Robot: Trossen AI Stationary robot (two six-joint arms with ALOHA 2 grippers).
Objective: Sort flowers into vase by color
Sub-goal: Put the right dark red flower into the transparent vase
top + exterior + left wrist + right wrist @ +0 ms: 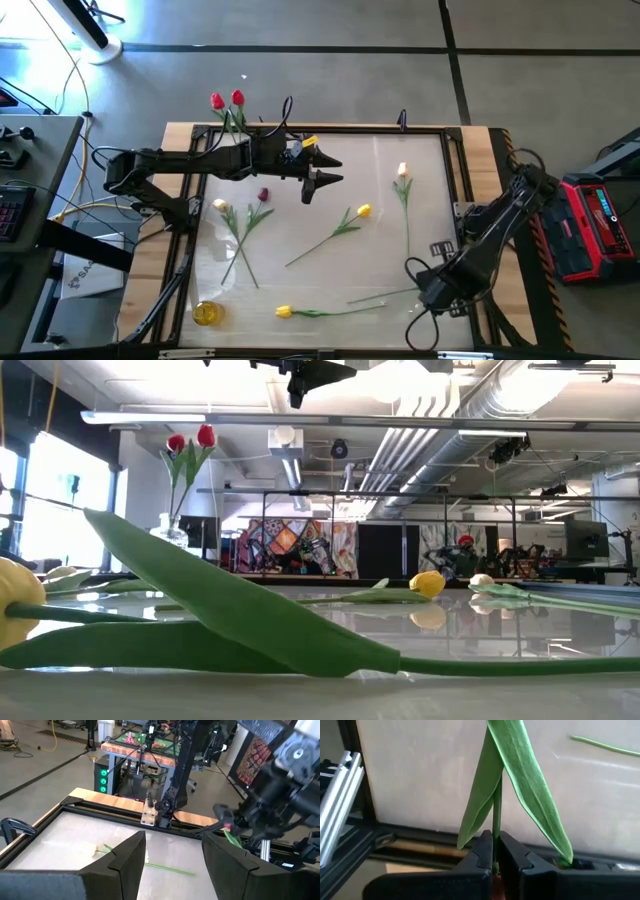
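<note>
Two red tulips [227, 100] stand in a clear vase [172, 532] at the table's far left edge. Loose tulips lie flat on the table: cream [220, 205], maroon [263, 195], yellow [363, 211], cream [402, 170], and yellow [283, 312] by the near edge. My left gripper [328, 170] hangs open above the table's far middle, touching nothing. My right gripper [432, 292], at the near right, is shut on a green-stemmed tulip [385, 295]; a bit of red-pink head [227, 826] shows at its fingers. My right gripper pinches the tulip's thin stem [496, 832] between its two fingers, close to the red-pink head, which the fingers mostly hide. The fingers close across the stem. The stem and its two long leaves [530, 785] reach out past the fingertips toward the table's left.
A round yellow vessel [205, 313] stands at the near left corner. A dark frame [455, 170] rims the pale table top, with wooden borders outside it. Cables and equipment lie off the table to the left, and a red-black case [600, 220] to the right.
</note>
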